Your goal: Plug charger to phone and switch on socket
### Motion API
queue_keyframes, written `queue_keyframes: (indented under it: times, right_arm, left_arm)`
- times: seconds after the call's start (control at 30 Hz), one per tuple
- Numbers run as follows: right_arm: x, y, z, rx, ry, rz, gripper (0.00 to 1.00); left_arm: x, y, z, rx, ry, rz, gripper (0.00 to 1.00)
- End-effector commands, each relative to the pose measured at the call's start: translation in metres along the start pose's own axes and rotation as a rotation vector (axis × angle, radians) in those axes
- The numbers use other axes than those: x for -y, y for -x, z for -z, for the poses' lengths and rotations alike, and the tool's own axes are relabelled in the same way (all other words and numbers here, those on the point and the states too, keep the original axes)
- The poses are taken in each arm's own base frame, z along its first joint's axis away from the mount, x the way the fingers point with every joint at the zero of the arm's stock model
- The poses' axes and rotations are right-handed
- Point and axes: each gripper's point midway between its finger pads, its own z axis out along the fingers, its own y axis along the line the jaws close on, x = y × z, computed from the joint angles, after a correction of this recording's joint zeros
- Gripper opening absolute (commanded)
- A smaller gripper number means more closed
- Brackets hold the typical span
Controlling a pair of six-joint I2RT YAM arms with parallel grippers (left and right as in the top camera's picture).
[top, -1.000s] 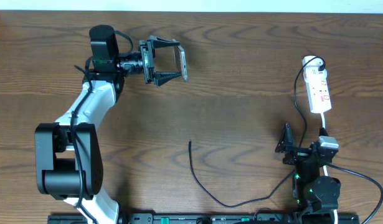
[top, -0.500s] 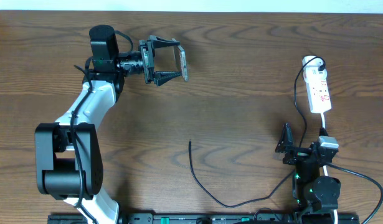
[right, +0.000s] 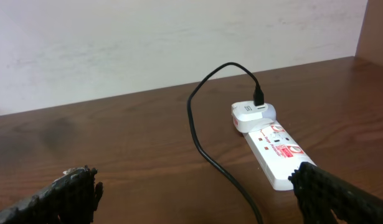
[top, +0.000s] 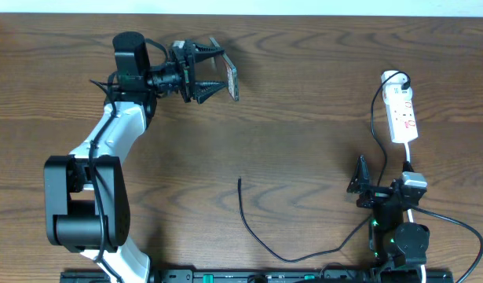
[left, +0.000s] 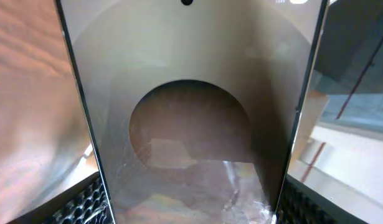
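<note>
The phone point(top: 232, 81), a flat pale grey slab, is lifted at the table's far left, and my left gripper point(top: 222, 72) is shut on it by its long edges. In the left wrist view the phone point(left: 191, 124) fills the frame, showing a brownish oval, with a black pad point(left: 79, 202) at each side. The charger point(top: 249, 224) lies in a curve at the front centre, its tip point(top: 239, 181) free on the wood. It runs right and up to a white adapter point(right: 252, 115) on the socket point(top: 401, 115). My right gripper point(top: 382, 179) stands open in front of the socket point(right: 275, 149), nothing between its fingers.
The socket's white cord point(top: 449, 220) runs down past the right arm's base. The black charger cable point(right: 207, 149) crosses the wood between my right fingers. A pale wall point(right: 179, 37) backs the table's far edge.
My left wrist has rolled with the phone in it, so the phone now sits tilted. The right arm, charger and socket have not moved.
</note>
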Motion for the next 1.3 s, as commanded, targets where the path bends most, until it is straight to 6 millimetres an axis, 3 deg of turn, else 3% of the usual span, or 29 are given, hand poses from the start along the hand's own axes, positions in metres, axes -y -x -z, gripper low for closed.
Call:
queue_keyframes:
  times: [0.0, 0.17, 0.37, 0.6, 0.67, 0.77, 0.9, 0.97, 1.03, 1.17, 1.27]
  right_arm:
    - [0.003, 0.0, 0.0, 0.0, -0.015, 0.014, 0.99]
    - [-0.004, 0.0, 0.0, -0.003, 0.027, -0.057, 0.99]
    - [-0.031, 0.017, 0.005, 0.029, 0.177, -0.098, 0.99]
    - [-0.045, 0.083, 0.02, 0.001, 0.199, -0.085, 0.99]
    - [-0.062, 0.103, 0.016, -0.071, 0.263, -0.084, 0.99]
    - [-0.086, 0.114, 0.002, -0.212, 0.356, -0.093, 0.99]
    - [-0.124, 0.113, -0.021, -0.432, 0.522, -0.144, 0.99]
    - [-0.155, 0.104, -0.034, -0.572, 0.698, -0.203, 0.99]
    - [-0.172, 0.094, -0.044, -0.649, 0.808, -0.246, 0.99]
    - [-0.191, 0.071, -0.067, -0.755, 0.908, -0.366, 0.99]
    - [-0.191, 0.041, -0.082, -0.902, 0.841, -0.527, 0.99]
  left_arm:
    - [0.005, 0.004, 0.003, 0.053, 0.016, -0.175, 0.07]
    - [-0.037, 0.022, 0.008, 0.159, 0.151, -0.087, 0.07]
    - [-0.047, 0.025, 0.011, 0.181, 0.186, -0.08, 0.08]
    - [-0.05, 0.029, 0.012, 0.211, 0.202, -0.083, 0.07]
    - [-0.052, 0.031, 0.013, 0.224, 0.21, -0.077, 0.07]
    - [-0.056, 0.032, 0.014, 0.236, 0.225, -0.058, 0.07]
    - [-0.06, 0.033, 0.014, 0.243, 0.239, -0.04, 0.07]
    - [-0.061, 0.03, 0.011, 0.236, 0.242, -0.042, 0.08]
    - [-0.062, 0.028, 0.008, 0.227, 0.245, -0.045, 0.07]
    - [-0.064, 0.02, -0.002, 0.206, 0.257, -0.054, 0.07]
    - [-0.068, 0.017, -0.009, 0.211, 0.279, -0.056, 0.07]
